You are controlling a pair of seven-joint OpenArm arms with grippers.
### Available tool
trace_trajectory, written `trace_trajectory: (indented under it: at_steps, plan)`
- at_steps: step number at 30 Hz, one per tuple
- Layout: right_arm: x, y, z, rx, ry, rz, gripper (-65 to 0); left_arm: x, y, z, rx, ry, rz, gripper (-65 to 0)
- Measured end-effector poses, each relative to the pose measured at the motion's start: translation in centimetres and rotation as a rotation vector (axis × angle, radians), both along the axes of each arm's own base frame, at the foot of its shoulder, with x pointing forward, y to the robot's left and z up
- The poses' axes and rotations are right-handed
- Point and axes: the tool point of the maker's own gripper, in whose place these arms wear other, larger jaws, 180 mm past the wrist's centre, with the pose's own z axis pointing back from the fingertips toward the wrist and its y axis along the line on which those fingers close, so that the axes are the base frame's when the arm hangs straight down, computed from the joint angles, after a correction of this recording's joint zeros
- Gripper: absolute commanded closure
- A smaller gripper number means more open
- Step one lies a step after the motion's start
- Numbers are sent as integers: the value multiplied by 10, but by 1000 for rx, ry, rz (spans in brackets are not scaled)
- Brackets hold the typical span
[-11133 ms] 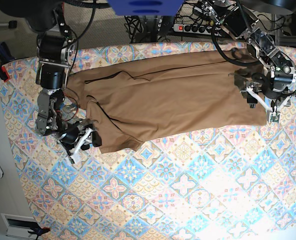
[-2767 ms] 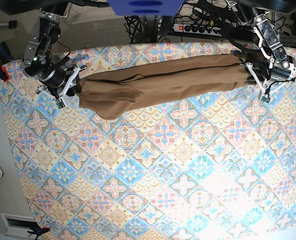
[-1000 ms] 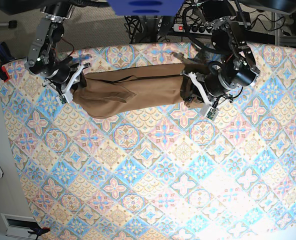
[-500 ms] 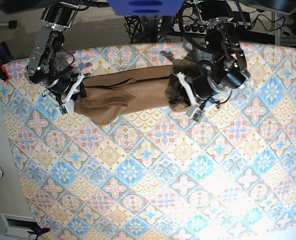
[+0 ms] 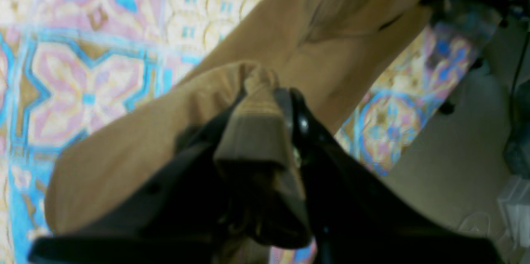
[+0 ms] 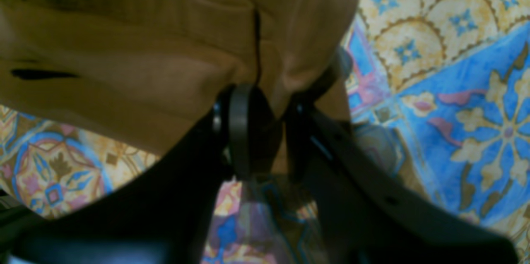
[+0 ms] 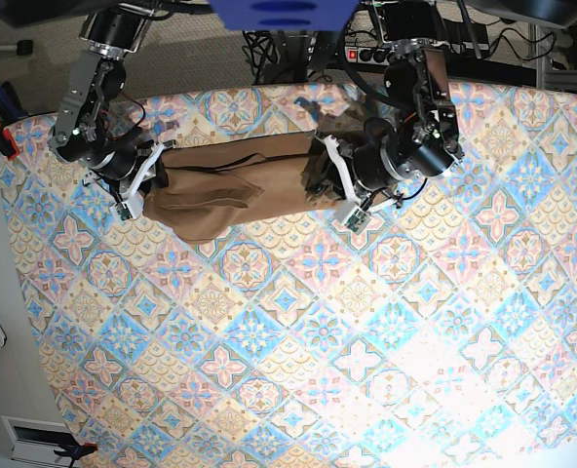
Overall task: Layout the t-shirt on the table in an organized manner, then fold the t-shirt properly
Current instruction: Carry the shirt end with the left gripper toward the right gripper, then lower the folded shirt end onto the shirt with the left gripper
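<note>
T-shirt folded into a narrow band across upper centre of table. Left gripper clamped on the band's right end, cloth bunched between black jaws. Right gripper pinching the left end. Lower edge uneven, sagging at lower left. Wide bare tabletop below and right.

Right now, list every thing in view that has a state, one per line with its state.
t-shirt: folded into a narrow band, held at both ends, one end doubled over toward the other.
left gripper: shut on the t-shirt, a bunch of cloth pinched between its jaws.
right gripper: shut on the t-shirt's other end.
table: patterned cloth lying flat.
</note>
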Motion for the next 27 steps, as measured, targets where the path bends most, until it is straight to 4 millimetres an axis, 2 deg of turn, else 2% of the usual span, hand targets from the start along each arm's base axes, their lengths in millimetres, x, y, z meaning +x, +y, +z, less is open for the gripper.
trace_trajectory:
  at_steps: [5, 9, 12, 14, 20, 27]
  plan:
    - [0, 0, 0, 0, 0, 0, -133, 3, -9, 4, -26, -4, 2, -11]
    - [-2, 0, -1, -2, 6, 1, -133, 3, -16, 6, -44, 1, 6, -208]
    - [-2, 0, -1, -2, 6, 1, -133, 3, -17, 7, -52, -2, 6, -312]
    - [-2, 0, -1, -2, 6, 1, -133, 4, -17, 8, -54, -2, 6, -356]
    - [-2, 0, -1, -2, 6, 1, -133, 1, -38, 16, -81, -19, -49, -373]
    - [-1, 0, -1, -1, 5, 1, -133, 25, -39, 45, -78, -127, -56, -372]
